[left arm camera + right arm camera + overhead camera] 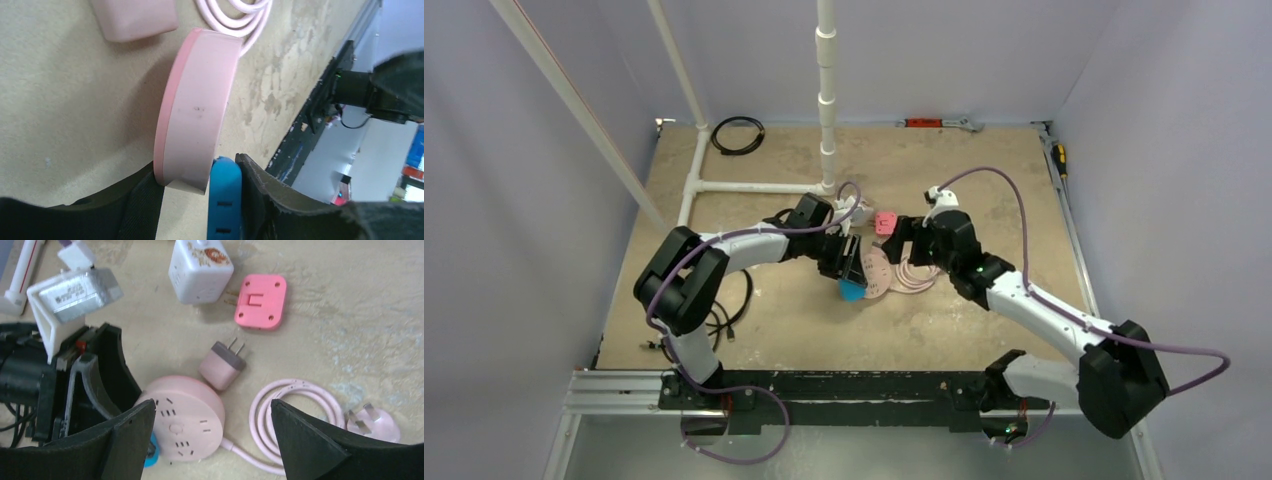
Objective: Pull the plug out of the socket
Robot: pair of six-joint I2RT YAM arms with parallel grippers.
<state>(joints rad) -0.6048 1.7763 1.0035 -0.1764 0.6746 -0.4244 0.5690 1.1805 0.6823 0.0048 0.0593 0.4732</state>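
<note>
The round pale-pink socket [182,422] is held tilted up off the table with its slotted face up; its pink cord [300,415] is coiled to the right. A small dusty-pink plug [222,365] lies on the table just beyond the socket, prongs free. My left gripper [200,200] holds the socket's rim [195,110] between its jaws, with a blue slotted piece [225,200] squeezed between the rim and one finger. My right gripper [212,405] is open and empty, above the socket and cord. In the top view the socket [879,272] sits between both grippers.
A bright pink square adapter [261,301] and a white cube adapter [200,270] lie beyond the plug. The cord's own pink plug [372,422] lies at the right. A white pipe frame [826,120] stands behind, and a black cable coil [737,135] at the back left.
</note>
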